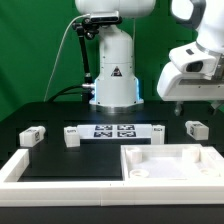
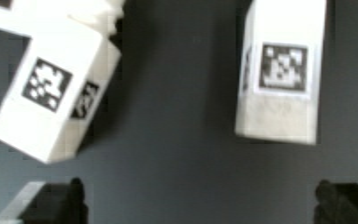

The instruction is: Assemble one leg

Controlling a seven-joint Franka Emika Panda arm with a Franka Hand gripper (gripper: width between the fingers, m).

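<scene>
Several legs, small chunky white blocks with black-and-white tags, lie on the black table: two at the exterior view's left (image 1: 30, 135) (image 1: 72, 135) and two at its right (image 1: 158, 132) (image 1: 197, 129). My gripper (image 1: 192, 98) hangs well above the two right ones. In the wrist view two legs lie below me, one tilted (image 2: 60, 85) and one straighter (image 2: 279, 75). My gripper (image 2: 199, 203) is open and empty, its dark fingertips (image 2: 51, 202) wide apart and clear of both legs.
The marker board (image 1: 113, 130) lies flat in front of the robot base (image 1: 115, 75). A large flat white square rimmed piece (image 1: 170, 165) lies at the front right. A white L-shaped frame (image 1: 20, 168) runs along the front left.
</scene>
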